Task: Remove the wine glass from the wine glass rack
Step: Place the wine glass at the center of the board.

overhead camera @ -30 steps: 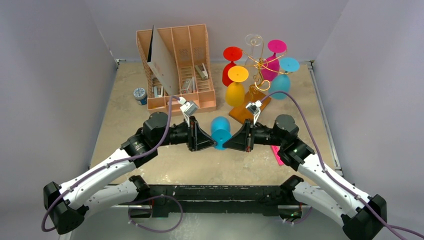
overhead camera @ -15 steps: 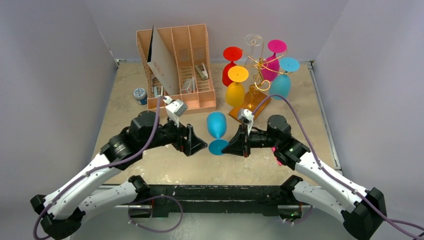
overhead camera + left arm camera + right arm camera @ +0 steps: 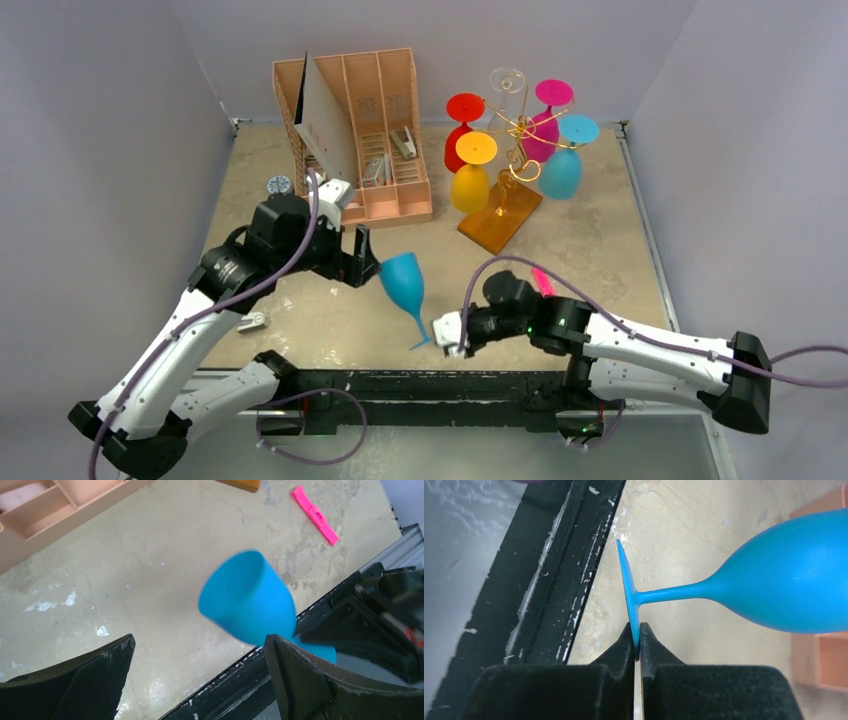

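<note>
Both arms reach out well above the table, the right gripper (image 3: 639, 630) pinching the tilted blue wine glass (image 3: 402, 283) by its foot, the left gripper (image 3: 367, 261) spread wide beside its bowl.

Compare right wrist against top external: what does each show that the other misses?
Right wrist only: the right gripper with its jaws pinched on the rim of the blue wine glass foot. Top external only: the left gripper open beside that glass, the wine glass rack with hanging glasses, the file organiser, a pink strip. Both: the blue wine glass over the table near its edge, by the black front rail.
</note>
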